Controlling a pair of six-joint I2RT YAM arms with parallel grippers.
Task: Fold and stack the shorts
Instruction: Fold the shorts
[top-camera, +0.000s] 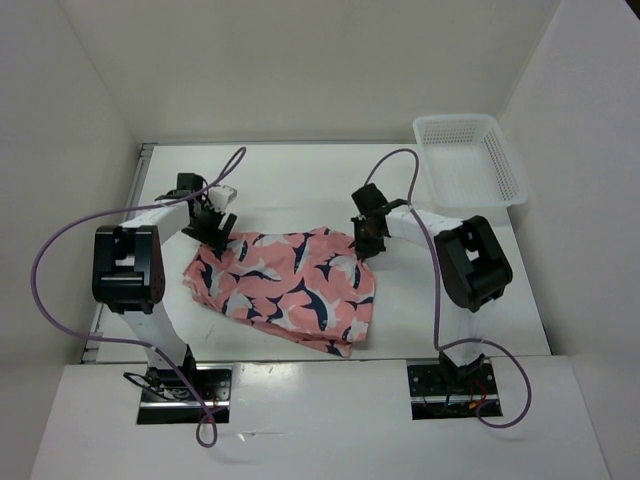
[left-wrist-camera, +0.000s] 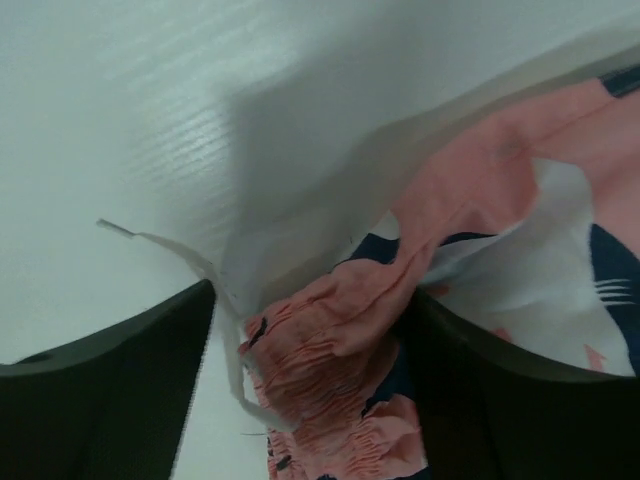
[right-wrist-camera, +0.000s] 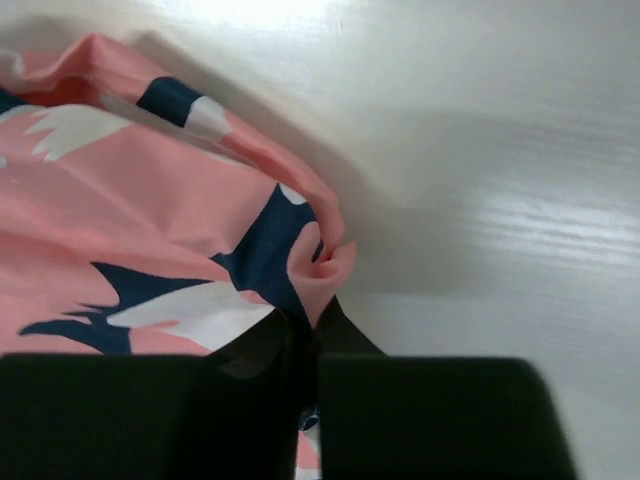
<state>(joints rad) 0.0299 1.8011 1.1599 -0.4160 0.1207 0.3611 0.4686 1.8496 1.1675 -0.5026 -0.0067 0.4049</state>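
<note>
Task thing: the shorts (top-camera: 285, 285) lie spread, somewhat rumpled, mid-worktop (top-camera: 290, 190), between the two arms. Their near right corner looks doubled over.

Left end effector (top-camera: 214, 225): it is at the far left corner of the shorts. Its fingers (left-wrist-camera: 110, 400) flank a bunched stretch of elastic waistband (left-wrist-camera: 330, 350) but are still wide open, so it is not yet clamped on the cloth.

Right end effector (top-camera: 367, 240): it is at the far right corner, with the fingers drawn together on a small pinched fold of fabric.

Why held so: once the left fingers close too, holding both far corners will let the arms move that edge as one straight line. My reading is that this will be the grip for carrying the far edge over towards the near one to make a fold.

White mesh basket (top-camera: 470, 165): it sits at the far right corner of the worktop, well apart from the shorts and untouched.

Only the overhead view shows: the garment's whole outline, both arms together and the basket.

Only the left wrist view shows: the gathered elastic, a pale inner layer of cloth and a thin white strip (left-wrist-camera: 150, 238) trailing onto the worktop. It also shows a shadow under the cloth, which suggests that corner is raised.

Only the right wrist view shows: how little fabric the pinch holds, just a puckered edge. I judge that this grip could slip.
</note>
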